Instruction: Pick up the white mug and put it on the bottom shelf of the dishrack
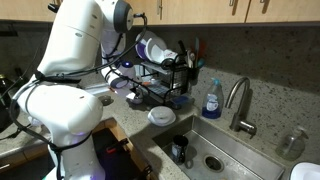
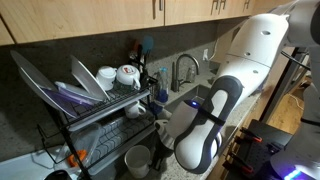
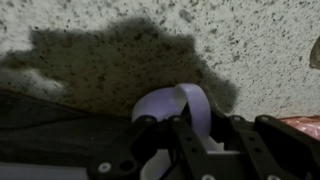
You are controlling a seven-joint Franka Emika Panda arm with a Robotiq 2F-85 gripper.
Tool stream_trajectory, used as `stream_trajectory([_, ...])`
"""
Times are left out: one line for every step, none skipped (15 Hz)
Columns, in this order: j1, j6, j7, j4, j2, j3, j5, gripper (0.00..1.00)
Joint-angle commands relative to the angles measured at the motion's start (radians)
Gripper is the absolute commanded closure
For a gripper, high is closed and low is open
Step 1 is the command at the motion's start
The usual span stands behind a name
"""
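Flanking the dishrack (image 1: 180,84) are a blue bottle (image 1: 211,99), faucet (image 1: 239,104) and bowl (image 1: 162,116).

Both exterior views are dim and grainy, and the arm (image 1: 75,40) glares a washed-out white. In the wrist view the speckled worktop (image 3: 260,40) is brightest toward 2 o'clock, with a broad soft shadow spreading toward 9 o'clock. At 6 o'clock the end effector (image 3: 190,128) is dark and blurred, and the white mug (image 3: 197,100) looks violet.
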Motion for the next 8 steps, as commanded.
stream_trajectory([0.008,0.073,0.02,-0.022,-0.006,0.002,0.028,0.96])
stream_trajectory([0.012,0.086,0.02,-0.025,-0.003,-0.003,0.032,0.96])
stream_trajectory([0.018,0.098,0.019,-0.025,0.003,-0.011,0.035,0.96])
stream_trajectory([0.019,0.106,0.017,-0.024,0.01,-0.015,0.037,0.96])
stream_trajectory([0.018,0.118,0.016,-0.022,0.017,-0.016,0.038,0.96])
stream_trajectory([0.019,0.132,0.017,-0.02,0.027,-0.018,0.04,0.96])
stream_trajectory([0.054,0.133,0.2,-0.047,0.018,-0.08,-0.143,0.97])
stream_trajectory([0.07,0.14,0.248,-0.049,0.021,-0.106,-0.191,0.97])
